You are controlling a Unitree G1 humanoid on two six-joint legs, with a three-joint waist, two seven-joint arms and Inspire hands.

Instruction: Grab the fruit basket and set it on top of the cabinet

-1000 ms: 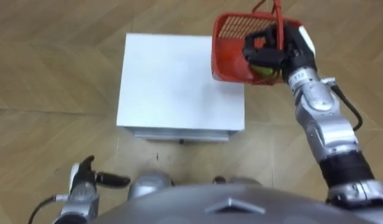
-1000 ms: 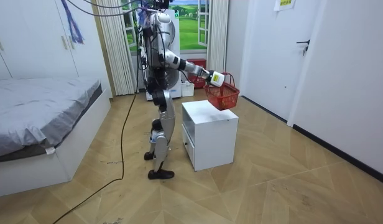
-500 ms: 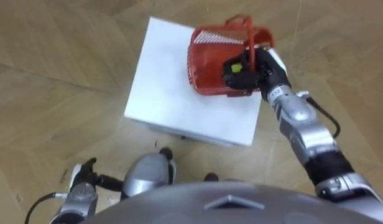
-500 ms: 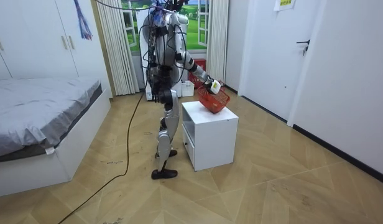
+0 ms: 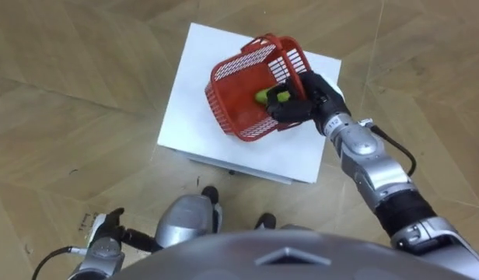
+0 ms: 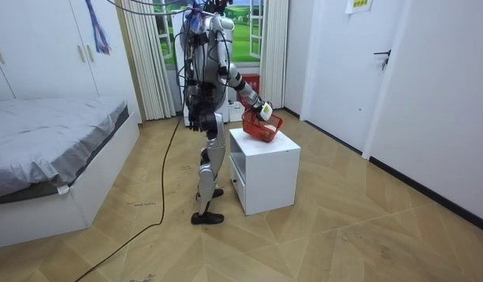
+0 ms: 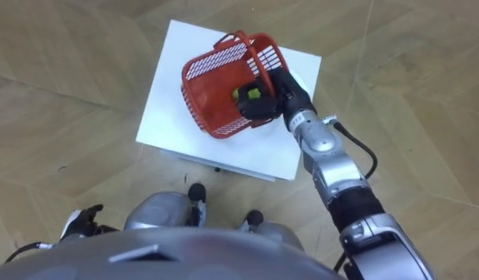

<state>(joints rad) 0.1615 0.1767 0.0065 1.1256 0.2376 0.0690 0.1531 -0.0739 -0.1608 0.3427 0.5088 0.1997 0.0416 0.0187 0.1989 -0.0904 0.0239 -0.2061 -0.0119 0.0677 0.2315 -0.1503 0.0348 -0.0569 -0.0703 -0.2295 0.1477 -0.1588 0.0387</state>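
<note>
**Q:** What is the right hand doing?

**A:** The right hand (image 5: 305, 101) reaches forward from the right. Its dark fingers (image 5: 286, 110) are curled tight on the right side of the red fruit basket (image 5: 238, 87), close to where the handle arches up.

**Q:** And where is the basket?

**A:** It is over the middle of a small white cabinet (image 5: 197, 117), tipped so that its open mouth faces up and to the right. I cannot tell whether its base touches the cabinet top or hangs just above it. A yellow-green fruit (image 5: 270, 96) lies inside, against the wall nearest the hand.

**Q:** The other hand?

**A:** The left hand (image 5: 107, 233) hangs low at the near left, well apart from the cabinet. Its fingers are loose and hold nothing.

**Q:** What surrounds all this?

**A:** A wooden herringbone floor (image 5: 68, 93). In the room view the robot stands upright just beside the cabinet, on the room view's left of it, with its right arm stretched over the top. A bed (image 6: 53, 133) sits at the room view's left, and a white door (image 6: 398, 78) at the right.
</note>
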